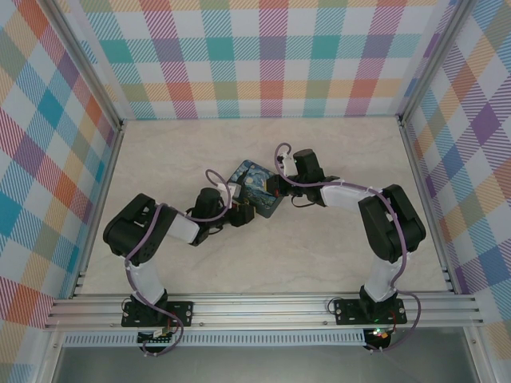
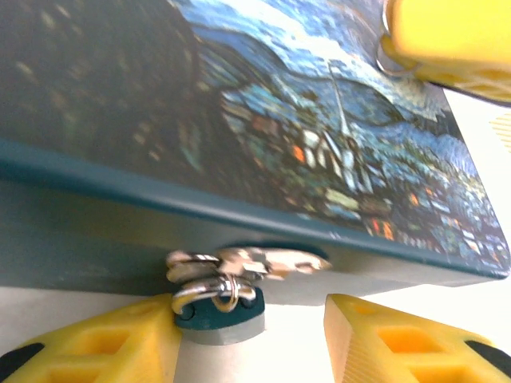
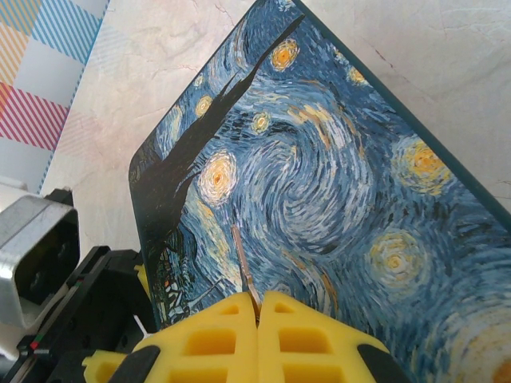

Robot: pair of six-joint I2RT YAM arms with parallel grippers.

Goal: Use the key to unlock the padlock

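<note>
From the top cam you've got the starry tin (image 1: pixel 254 183) sitting around the middle of the table (image 1: pixel 335 263), well clear of every edge. The left gripper (image 1: pixel 242 213) is nosed up to its near-left side and the right gripper (image 1: pixel 273 190) is over its right edge. Left wrist cam: the padlock (image 2: pixel 217 315) hangs from the hasp (image 2: pixel 247 262) on the tin's side wall, just under the lid edge. It's touching one yellow finger (image 2: pixel 120 343), but the jaws are apart with nothing pinched. Right wrist cam: fingers squeezed tight on the key (image 3: pixel 243 267), a thin sliver poking out over the painted lid.
</note>
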